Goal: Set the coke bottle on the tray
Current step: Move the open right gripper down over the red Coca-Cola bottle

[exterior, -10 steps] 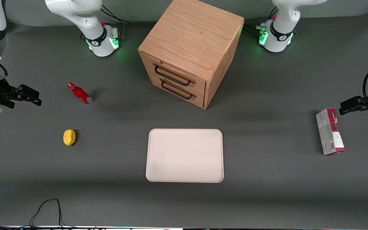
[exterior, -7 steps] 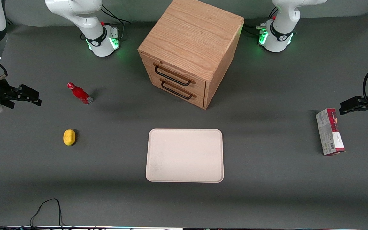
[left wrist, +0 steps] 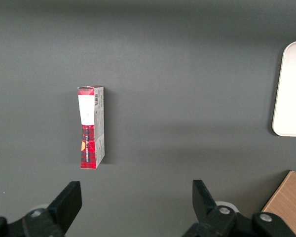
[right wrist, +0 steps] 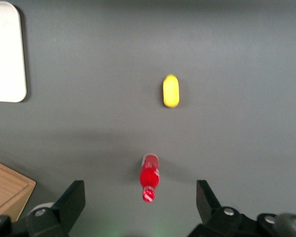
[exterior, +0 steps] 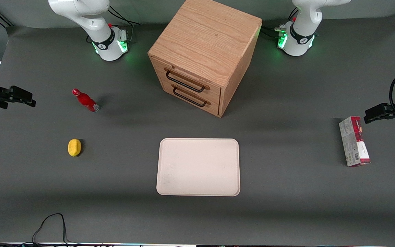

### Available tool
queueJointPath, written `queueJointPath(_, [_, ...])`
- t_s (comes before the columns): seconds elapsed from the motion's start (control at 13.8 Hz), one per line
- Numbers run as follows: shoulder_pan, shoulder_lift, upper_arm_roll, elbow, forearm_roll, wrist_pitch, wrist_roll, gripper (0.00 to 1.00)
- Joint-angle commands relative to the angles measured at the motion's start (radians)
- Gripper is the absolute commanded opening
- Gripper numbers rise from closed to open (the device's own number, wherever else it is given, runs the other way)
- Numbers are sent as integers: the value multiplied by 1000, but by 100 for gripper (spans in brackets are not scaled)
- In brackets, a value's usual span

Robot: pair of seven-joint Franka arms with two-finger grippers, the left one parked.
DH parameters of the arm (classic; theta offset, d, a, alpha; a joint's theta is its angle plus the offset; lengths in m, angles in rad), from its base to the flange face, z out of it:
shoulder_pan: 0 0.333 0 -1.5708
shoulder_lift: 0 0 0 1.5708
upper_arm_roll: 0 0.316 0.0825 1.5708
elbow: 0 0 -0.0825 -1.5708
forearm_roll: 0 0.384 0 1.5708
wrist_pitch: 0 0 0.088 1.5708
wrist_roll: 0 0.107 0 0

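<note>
The small red coke bottle (exterior: 85, 100) stands upright on the grey table toward the working arm's end, farther from the front camera than the tray. It also shows in the right wrist view (right wrist: 149, 177), seen from above between my spread fingers. The cream-beige tray (exterior: 198, 167) lies flat near the table's middle, in front of the wooden cabinet; a corner of it shows in the right wrist view (right wrist: 7, 54). My right gripper (exterior: 22, 97) is open and empty, high above the table at the working arm's end, well apart from the bottle.
A yellow lemon (exterior: 74, 147) lies nearer the front camera than the bottle; it also shows in the right wrist view (right wrist: 170, 91). A wooden two-drawer cabinet (exterior: 204, 55) stands at the middle back. A red-and-grey carton (exterior: 354, 141) lies toward the parked arm's end.
My right gripper has drawn back toward the working arm's end of the table. The bottle, tray and other things have not moved.
</note>
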Motion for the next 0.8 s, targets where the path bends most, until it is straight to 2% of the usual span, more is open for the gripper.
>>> queueJointPath(0.0, [16,-240,-16,-264,8,47,-18,100])
queueJointPath(0.22, [18,-384,-14,-440,3,86,-15,100])
queueJointPath(0.36, [21,-465,-10,-529,-30,111,-16,100])
queueJointPath(0.72, [41,-556,-13,-612,-80,133,-24,100])
